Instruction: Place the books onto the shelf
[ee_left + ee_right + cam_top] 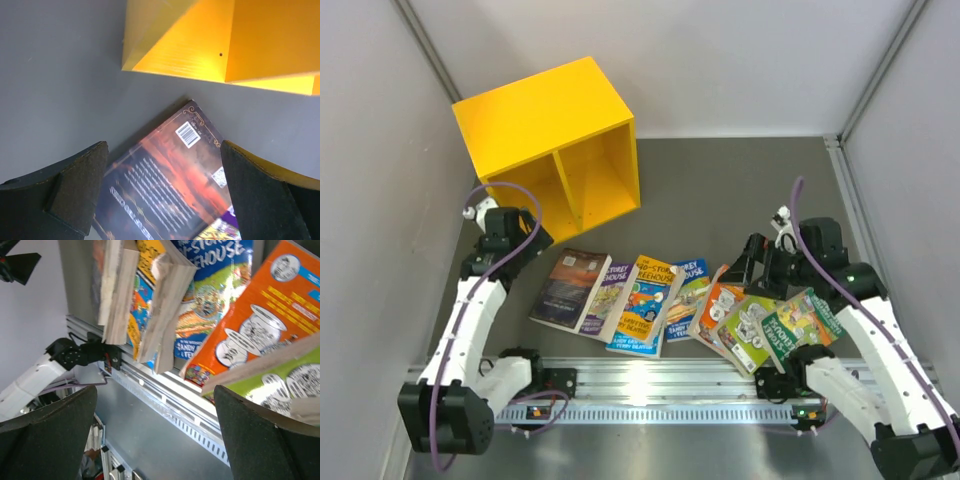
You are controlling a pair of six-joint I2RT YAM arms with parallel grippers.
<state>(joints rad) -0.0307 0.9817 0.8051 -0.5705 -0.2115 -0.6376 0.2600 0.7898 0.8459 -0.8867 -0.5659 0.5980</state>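
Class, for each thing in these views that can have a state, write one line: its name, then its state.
shelf: upright, opening toward the arms, no book visible inside.
books: lying in an overlapping row on the table, none shelved.
dark book: flat, back cover up, at the row's left end.
left gripper: open, empty, over the dark book.
right gripper: open, empty, over the books.

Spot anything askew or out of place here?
The yellow shelf sits at an angle on the table, not square to its edges. The books lie flat in a loose overlapping fan, the right-hand ones skewed. Nothing looks damaged or spilled.
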